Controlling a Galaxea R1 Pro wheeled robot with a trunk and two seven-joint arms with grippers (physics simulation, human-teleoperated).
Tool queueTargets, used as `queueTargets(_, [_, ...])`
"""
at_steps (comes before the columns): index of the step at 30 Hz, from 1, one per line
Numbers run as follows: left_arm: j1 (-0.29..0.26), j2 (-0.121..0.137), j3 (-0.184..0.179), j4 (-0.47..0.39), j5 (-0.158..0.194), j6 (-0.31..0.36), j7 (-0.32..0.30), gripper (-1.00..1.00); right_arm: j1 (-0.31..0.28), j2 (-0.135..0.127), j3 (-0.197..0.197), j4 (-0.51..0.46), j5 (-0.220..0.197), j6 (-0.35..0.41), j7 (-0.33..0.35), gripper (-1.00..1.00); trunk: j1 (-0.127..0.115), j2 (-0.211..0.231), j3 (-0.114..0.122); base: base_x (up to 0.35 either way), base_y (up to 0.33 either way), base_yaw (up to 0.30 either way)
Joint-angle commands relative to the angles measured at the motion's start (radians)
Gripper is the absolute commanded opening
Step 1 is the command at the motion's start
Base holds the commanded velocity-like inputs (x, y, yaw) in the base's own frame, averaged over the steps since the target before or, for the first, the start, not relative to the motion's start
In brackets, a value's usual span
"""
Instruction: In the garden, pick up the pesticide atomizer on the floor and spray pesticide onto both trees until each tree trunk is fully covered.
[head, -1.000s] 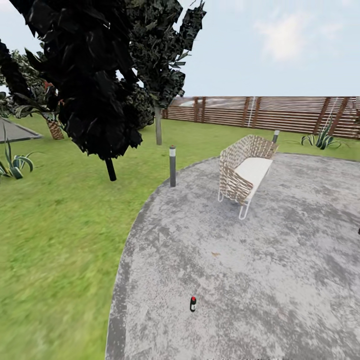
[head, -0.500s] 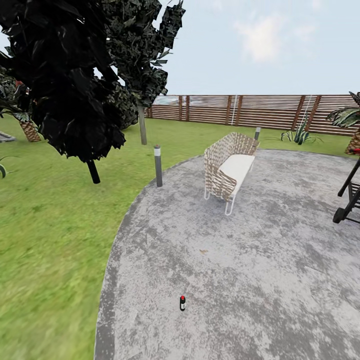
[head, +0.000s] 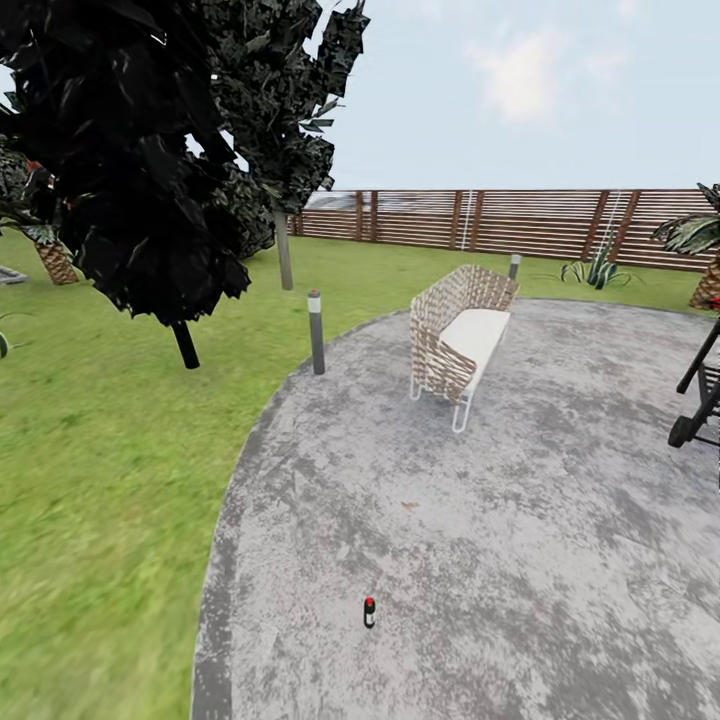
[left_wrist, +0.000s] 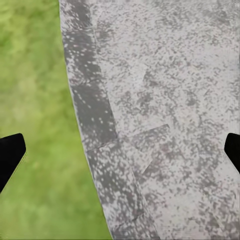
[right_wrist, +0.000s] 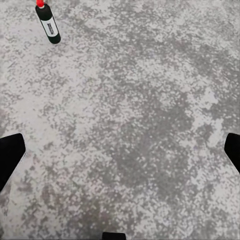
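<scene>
**Atomizer standing on paving, both claws open and empty**

Pesticide atomizer is standing upright on the grey stone paving, red top up, white label showing in the right wrist view. It is sitting ahead of the right claw, off to one side, well apart from the fingertips. Right claw is gaping wide, holding nothing, hovering over bare paving. Left claw is also spread open and empty, hanging over the paving's curved edge where it is meeting the grass. Farther off, a woven bench is sitting on the paving, a bollard light at its border, dark conifer on the lawn, slat fence behind.
</scene>
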Motion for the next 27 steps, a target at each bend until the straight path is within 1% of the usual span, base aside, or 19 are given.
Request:
queueTargets(1, [-0.001, 0.0, 0.001, 0.001, 0.0, -0.003, 0.001, 1.0, 0.0, 0.0, 0.0, 0.0, 0.008, -0.002, 0.0, 1.0, 0.0, 0.0, -0.001, 0.207, 0.219, -0.172])
queueTargets(10, [-0.001, 0.0, 0.001, 0.001, 0.001, -0.003, 0.001, 1.0, -0.001, 0.0, 0.0, 0.002, 0.008, -0.002, 0.0, 1.0, 0.0, 0.0, -0.001, 0.164, 0.264, -0.246])
queueTargets(19, [-0.001, 0.0, 0.0, 0.001, -0.001, -0.003, 0.001, 1.0, -0.001, 0.0, -0.001, 0.002, 0.008, -0.014, 0.0, 1.0, 0.0, 0.0, -0.001, 0.021, 0.297, -0.272])
queueTargets(27, [-0.001, 0.001, 0.001, 0.001, -0.001, -0.003, 0.002, 1.0, -0.001, 0.0, -0.001, 0.003, 0.008, -0.015, 0.0, 1.0, 0.0, 0.0, -0.001, 0.0, 0.251, -0.273])
